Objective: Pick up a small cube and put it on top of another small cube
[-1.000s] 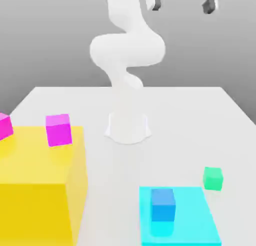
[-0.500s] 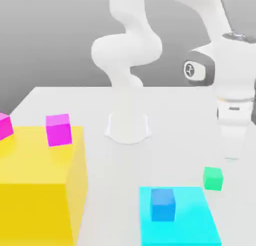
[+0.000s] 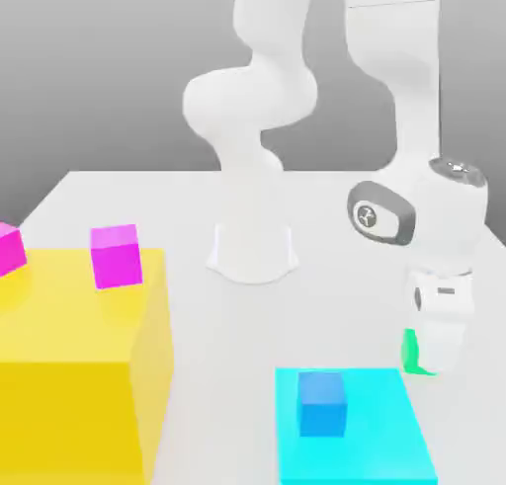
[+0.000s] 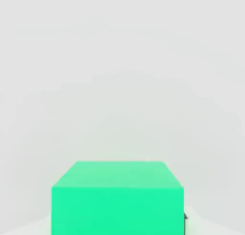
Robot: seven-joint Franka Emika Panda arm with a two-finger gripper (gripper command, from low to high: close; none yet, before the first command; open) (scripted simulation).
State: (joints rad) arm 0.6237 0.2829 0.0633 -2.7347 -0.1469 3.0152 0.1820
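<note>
Where the pincer (image 3: 438,363) grips, green cube (image 4: 117,207), held between its sides

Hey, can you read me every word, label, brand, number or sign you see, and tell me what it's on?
No words or numbers can be read.
A round emblem on the robot arm: too small to make out.
A small dark mark just above the gripper's fingers: too small to read.
</note>
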